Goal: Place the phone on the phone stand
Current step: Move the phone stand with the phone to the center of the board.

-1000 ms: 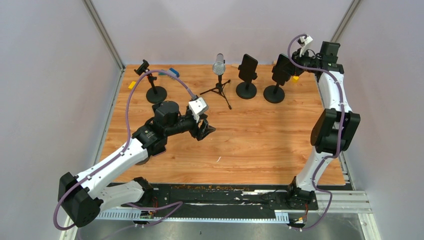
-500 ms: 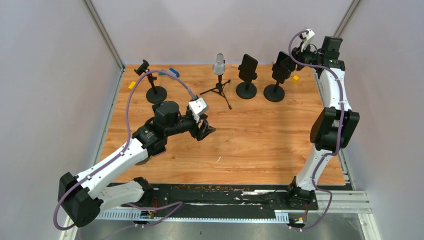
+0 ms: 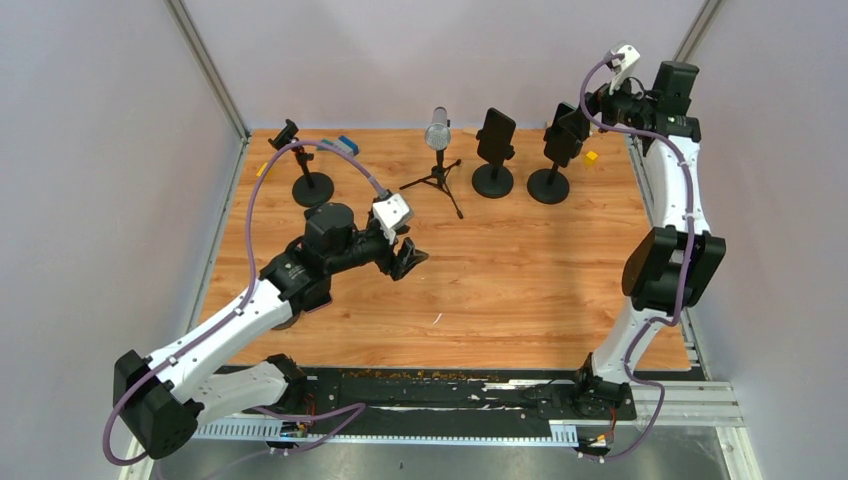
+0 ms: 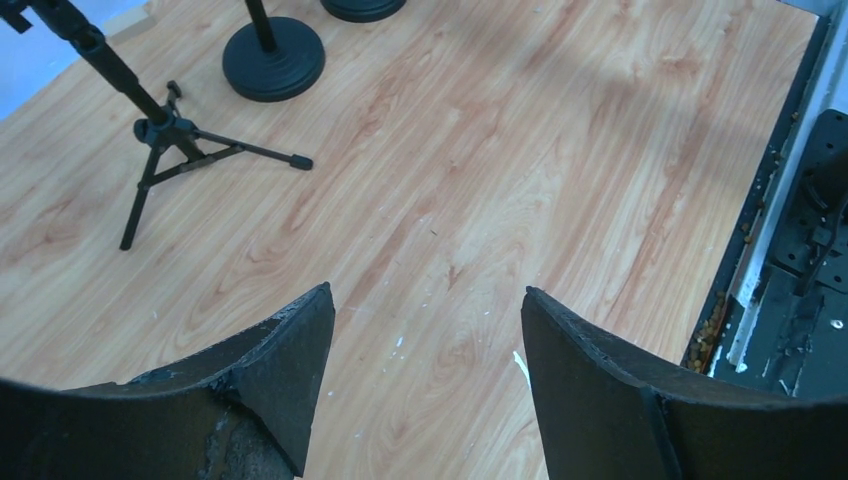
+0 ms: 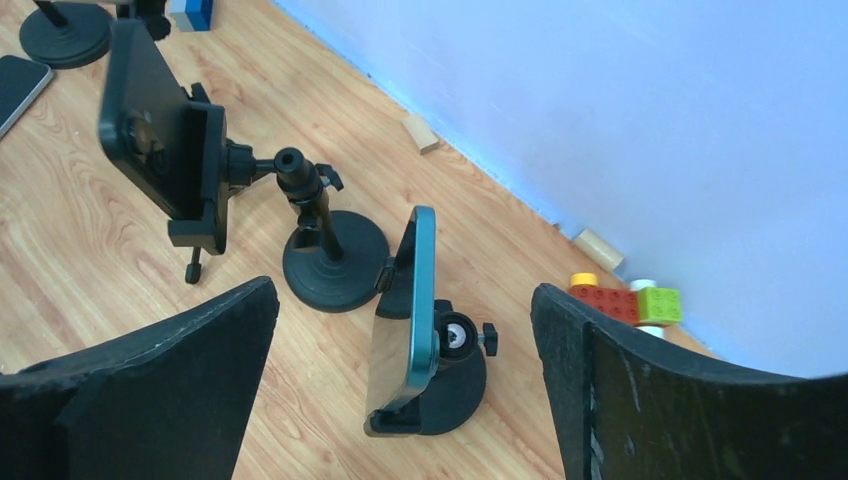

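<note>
OK, right hand [image 5: 402, 295] spread wide, off the phone [image 5: 408, 250]. Phone upright on stand [image 5: 450, 378] near far edge of table [image 4: 560, 150]. Left hand [image 4: 425, 295] apart above mid-table.

**Table** [image 3: 520, 280]: orange-brown wood grain with paler streaks. **Phone** [image 5: 405, 300]: teal edge and a dark glossy face. **Phone stand** [image 5: 460, 380]: black throughout, like the neighbouring stand [image 5: 335, 265], which carried a black second phone [image 5: 140, 110]. **Microphone** [image 3: 438, 133]: silver-grey head on black tripod legs. **Toy bricks** [image 5: 620, 302]: red and lime green, topped yellow and white. **Left arm** [image 3: 235, 320] and **right arm** [image 3: 672, 180]: white shells with black joints. **Cable** [image 3: 252, 220]: purple. **Wall** [image 3: 420, 50]: pale lilac-grey.
</note>
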Motion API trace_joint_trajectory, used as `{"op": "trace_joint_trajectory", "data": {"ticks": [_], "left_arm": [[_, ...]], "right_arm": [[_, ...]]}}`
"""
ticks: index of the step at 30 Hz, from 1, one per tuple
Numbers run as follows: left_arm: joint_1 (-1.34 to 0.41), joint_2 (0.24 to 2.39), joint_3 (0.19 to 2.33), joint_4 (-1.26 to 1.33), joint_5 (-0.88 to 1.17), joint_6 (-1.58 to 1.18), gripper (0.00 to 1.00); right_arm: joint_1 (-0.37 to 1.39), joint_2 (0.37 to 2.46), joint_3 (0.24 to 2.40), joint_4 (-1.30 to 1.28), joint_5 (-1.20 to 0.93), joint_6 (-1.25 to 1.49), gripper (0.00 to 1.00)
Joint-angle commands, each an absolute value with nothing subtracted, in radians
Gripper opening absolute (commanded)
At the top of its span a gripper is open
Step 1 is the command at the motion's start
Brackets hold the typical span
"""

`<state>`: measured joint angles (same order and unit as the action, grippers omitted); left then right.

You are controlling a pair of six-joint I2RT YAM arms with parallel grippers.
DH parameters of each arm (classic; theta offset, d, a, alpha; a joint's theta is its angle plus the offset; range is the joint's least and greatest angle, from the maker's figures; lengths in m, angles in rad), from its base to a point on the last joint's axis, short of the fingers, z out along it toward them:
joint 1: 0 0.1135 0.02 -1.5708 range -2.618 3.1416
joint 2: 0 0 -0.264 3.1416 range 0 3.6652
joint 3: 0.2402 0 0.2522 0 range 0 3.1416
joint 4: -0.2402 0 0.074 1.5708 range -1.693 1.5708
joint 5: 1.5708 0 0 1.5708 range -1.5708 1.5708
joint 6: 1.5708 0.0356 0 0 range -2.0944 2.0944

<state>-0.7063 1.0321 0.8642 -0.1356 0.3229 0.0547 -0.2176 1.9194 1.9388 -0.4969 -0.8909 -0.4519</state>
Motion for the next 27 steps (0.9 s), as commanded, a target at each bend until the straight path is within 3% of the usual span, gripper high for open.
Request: {"op": "trace_joint_trajectory", "data": {"ticks": [1,11,21,27], "left_arm": [[-0.700,0.992,0.884,-0.134,0.271,0.075,0.77],[-0.676,0.940,0.912,-0.186,0.089,0.087,0.88],[-0.612,0.920,0.986,-0.307,-0.093,0.149,0.96],[-0.498,0.896,1.001,-0.426,-0.108,0.198,0.97]], "right_arm": [[-0.225,1.798,1.952,-0.480,-0.864,-0.483,1.00],[-0.228,1.572,1.769,-0.485,-0.831,-0.403,1.00],[-0.222,1.263,1.384,-0.447,-0.913,-0.194,1.00],[-0.128,1.094,1.145,-0.430,-0.973,-0.246,1.00]]}}
